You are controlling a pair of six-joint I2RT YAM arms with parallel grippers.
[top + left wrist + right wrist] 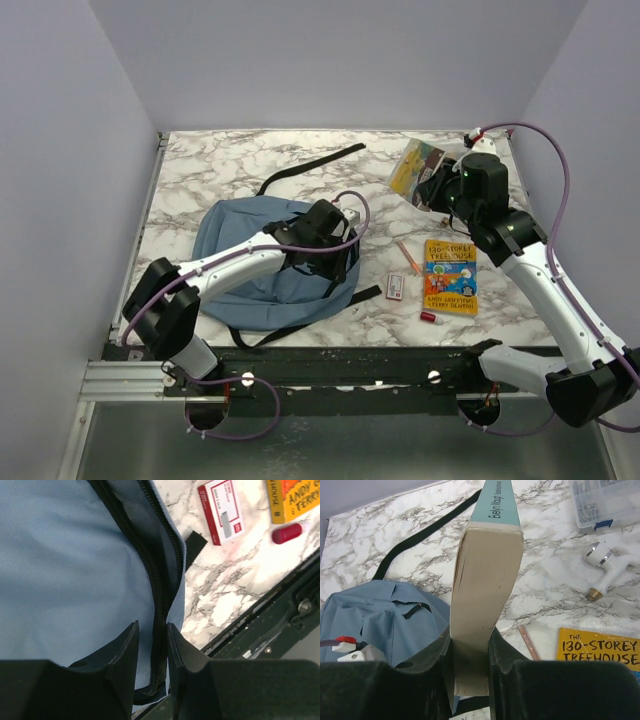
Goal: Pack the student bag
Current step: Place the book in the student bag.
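The white marble table (230,165) carries a blue backpack (285,295) left of centre. To its right lie a small red-and-white box (396,288), a pencil (407,257), a yellow book (449,277) and a red tube (429,317). At the upper right of the right wrist view sit a clear plastic box (607,500) and a white fitting (607,567).

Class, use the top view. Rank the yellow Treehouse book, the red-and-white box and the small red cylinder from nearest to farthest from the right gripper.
Measured from the right gripper, which is shut on a paperback:
1. the yellow Treehouse book, just on the arm-base side of the gripper.
2. the red-and-white box, to the left of that book.
3. the small red cylinder, by the book's near-left corner.
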